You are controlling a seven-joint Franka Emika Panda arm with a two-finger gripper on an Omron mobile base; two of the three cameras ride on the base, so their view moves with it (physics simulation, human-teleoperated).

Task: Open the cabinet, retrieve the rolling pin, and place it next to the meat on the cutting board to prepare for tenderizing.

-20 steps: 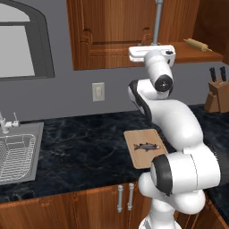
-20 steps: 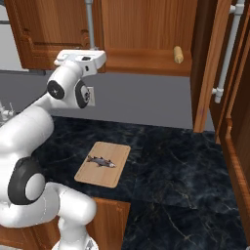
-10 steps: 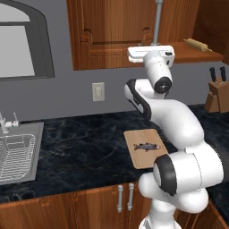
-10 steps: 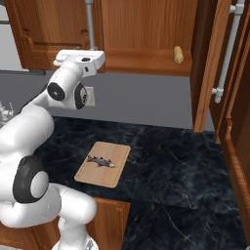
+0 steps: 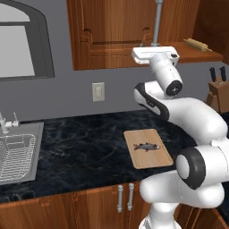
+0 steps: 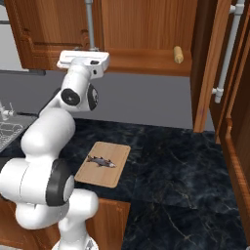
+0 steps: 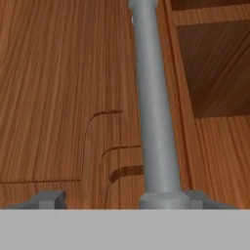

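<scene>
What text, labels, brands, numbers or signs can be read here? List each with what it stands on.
None: no readable writing anywhere.
The cabinet doors, cutting board, wall outlet and knife block are all blank.
The white arm carries no logo or number.

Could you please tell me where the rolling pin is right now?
The rolling pin lies on the open cabinet's shelf at the upper right of the left base view, above the knife block.

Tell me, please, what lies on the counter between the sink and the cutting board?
Nothing: in the left base view the dark marble counter is bare between the sink and the cutting board.
</scene>
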